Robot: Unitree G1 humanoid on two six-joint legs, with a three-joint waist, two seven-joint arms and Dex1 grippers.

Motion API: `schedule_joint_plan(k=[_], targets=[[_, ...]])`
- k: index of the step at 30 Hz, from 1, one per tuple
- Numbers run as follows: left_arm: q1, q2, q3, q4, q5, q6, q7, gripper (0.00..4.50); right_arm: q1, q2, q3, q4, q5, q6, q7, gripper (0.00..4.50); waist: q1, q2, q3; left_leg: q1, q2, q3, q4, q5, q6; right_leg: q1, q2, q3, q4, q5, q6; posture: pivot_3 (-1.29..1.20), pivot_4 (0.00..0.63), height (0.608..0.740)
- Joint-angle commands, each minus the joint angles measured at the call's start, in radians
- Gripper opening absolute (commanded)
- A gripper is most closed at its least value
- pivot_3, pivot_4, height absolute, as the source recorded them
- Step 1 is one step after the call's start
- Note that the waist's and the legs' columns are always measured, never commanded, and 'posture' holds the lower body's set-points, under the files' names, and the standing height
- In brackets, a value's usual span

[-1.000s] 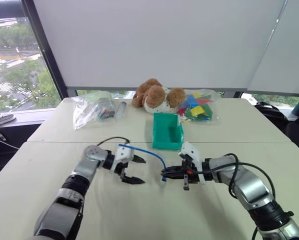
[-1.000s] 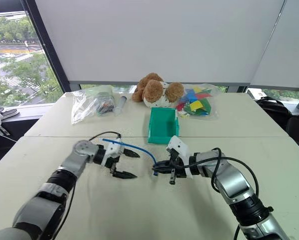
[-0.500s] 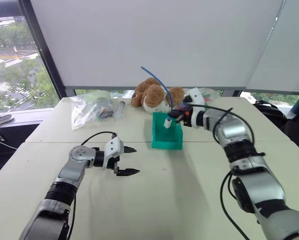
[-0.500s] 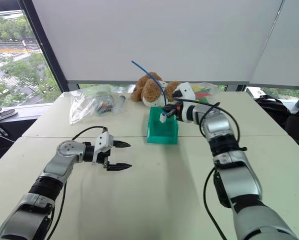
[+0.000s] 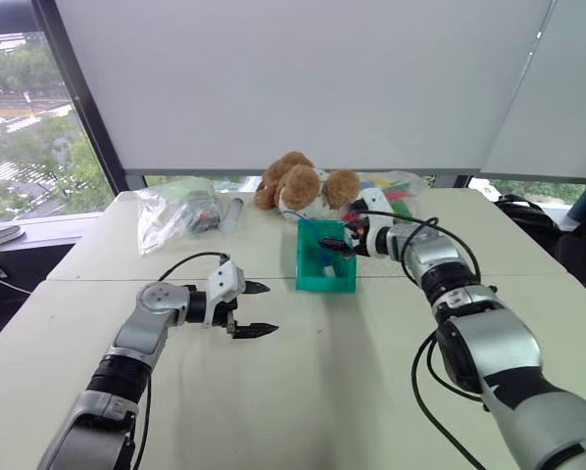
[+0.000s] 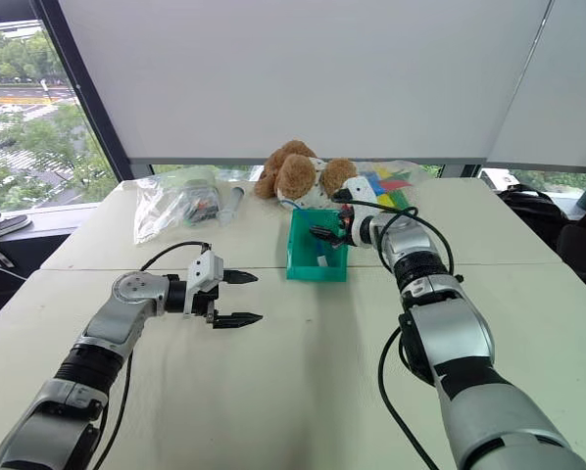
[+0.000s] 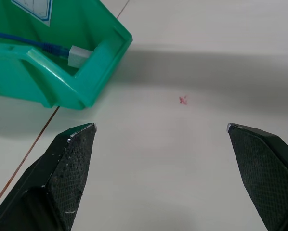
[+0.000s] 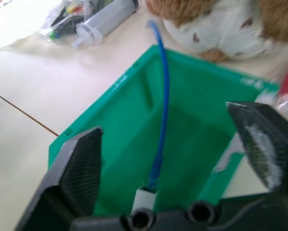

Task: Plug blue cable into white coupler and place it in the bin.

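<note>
Cable (image 8: 163,101) and coupler (image 7: 79,56) are lying inside the bin (image 5: 326,281): the blue cable is running down the bin's interior with its plug seated in the white coupler on the bin floor, and its free end is sticking up over the rear rim towards the stuffed toy (image 5: 298,186). The right gripper (image 8: 177,154) is hovering just above the bin's open top, its fingers (image 8: 79,168) standing wide apart with nothing between them; the cable is sitting in the gap below without touching either one. The left gripper (image 5: 254,308) is hanging over the bare worktop (image 5: 303,392), near the bin's front but apart from it, its fingers (image 7: 69,159) also spread wide and gripping nothing. A small red mark (image 7: 183,100) is showing on the worktop ahead of the left gripper. At the far edge, a clear bag (image 5: 180,211) and a syringe (image 5: 232,213) are lying to the left of the toy, and a bag of coloured pieces (image 6: 386,188) is resting to its right, behind the right arm.
</note>
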Motion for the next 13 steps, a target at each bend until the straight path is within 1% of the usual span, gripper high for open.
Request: schedule_joint_plan(k=[1,4,6,10,11,13], targets=[[-0.001,0.034,0.034,-0.049,-0.034,0.033,0.007,4.5,0.1,-0.109,-0.014,-0.384,0.055,0.141,0.113,4.45,0.006,0.0,0.0,0.0,0.0,0.0,0.0,0.0,0.0,0.0,0.0,0.0,0.0,0.0,0.0,0.0,0.15,0.74],[-0.002,0.067,0.062,-0.078,-0.064,0.084,0.018,4.5,0.33,-0.261,-0.054,-0.836,0.15,0.333,0.202,4.45,0.013,0.0,0.0,-0.002,0.0,-0.003,0.0,0.0,0.0,0.0,0.0,-0.001,-0.001,0.0,0.0,0.0,0.15,0.74],[0.004,0.095,0.073,-0.104,-0.073,0.105,0.022,4.5,0.474,-0.357,-0.12,-1.051,0.21,0.433,0.222,4.45,0.016,0.0,0.0,-0.003,0.0,-0.003,0.0,-0.001,0.001,0.0,0.0,-0.001,-0.002,0.0,0.0,0.0,0.15,0.74],[0.036,0.141,0.086,-0.165,-0.085,0.139,0.03,4.5,0.754,-0.49,-0.288,-1.361,0.312,0.57,0.233,4.45,0.013,0.001,0.001,-0.002,0.0,0.0,0.001,-0.001,0.001,0.001,0.0,0.0,-0.004,0.0,0.0,0.0,0.15,0.74],[0.049,0.148,0.09,-0.184,-0.091,0.149,0.034,4.5,0.821,-0.507,-0.336,-1.422,0.337,0.608,0.231,4.45,0.009,0.001,0.001,-0.001,0.0,0.0,0.001,-0.001,0.001,0.001,-0.001,0.0,-0.003,0.0,0.0,0.0,0.15,0.74],[0.068,0.156,0.096,-0.208,-0.1,0.165,0.039,4.5,0.9,-0.514,-0.397,-1.494,0.379,0.661,0.213,4.45,0.007,0.001,0.001,0.002,0.001,-0.001,0.001,-0.001,0.001,0.005,0.0,0.0,-0.003,0.0,0.0,0.0,0.15,0.74]])
